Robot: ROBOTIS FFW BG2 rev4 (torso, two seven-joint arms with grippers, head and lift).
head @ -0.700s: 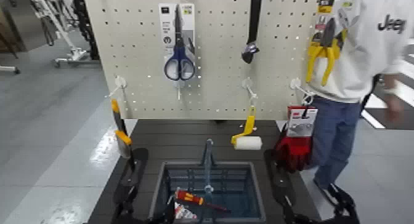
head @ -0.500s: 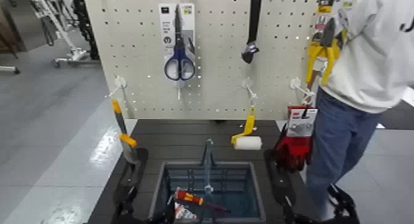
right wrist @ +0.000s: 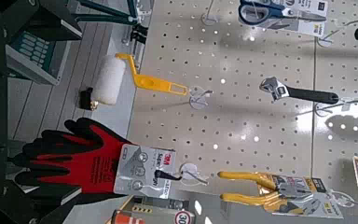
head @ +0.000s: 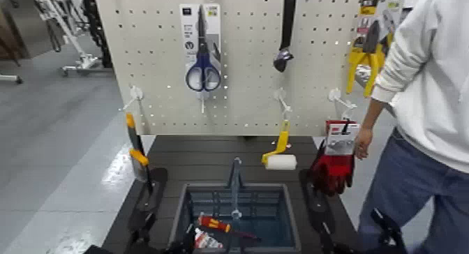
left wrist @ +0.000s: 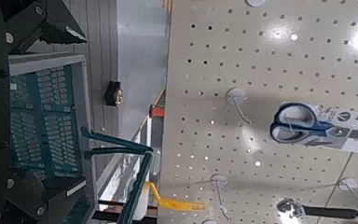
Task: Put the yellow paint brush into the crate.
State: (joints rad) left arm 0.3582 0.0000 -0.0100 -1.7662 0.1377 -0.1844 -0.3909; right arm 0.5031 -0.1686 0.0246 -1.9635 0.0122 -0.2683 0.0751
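Note:
The yellow paint brush [head: 139, 158] is upright at the pegboard's left edge, handle up and pale bristles down. Its bristles are right above the tip of my left gripper [head: 150, 194]; I cannot tell whether they touch. In the left wrist view the left gripper [left wrist: 61, 107] has its fingers spread wide and holds nothing. The grey-blue crate [head: 289, 215] sits on the dark table between my arms, and it also shows in the left wrist view [left wrist: 47, 121]. My right gripper [head: 314, 201] rests open to the right of the crate, below the red gloves [right wrist: 75, 154].
A red-and-yellow screwdriver [head: 220, 226] lies in the crate. Scissors [head: 202, 68], a wrench [head: 285, 33], yellow pliers [head: 366, 58], a yellow roller [head: 280, 158] and gloves [head: 333, 162] hang on the pegboard. A person [head: 426, 96] stands at the right, hand by the gloves.
The person has stepped closer at the right and lowered a hand beside the gloves. The brush swayed slightly. My left arm has shifted slightly; my right arm has not moved.

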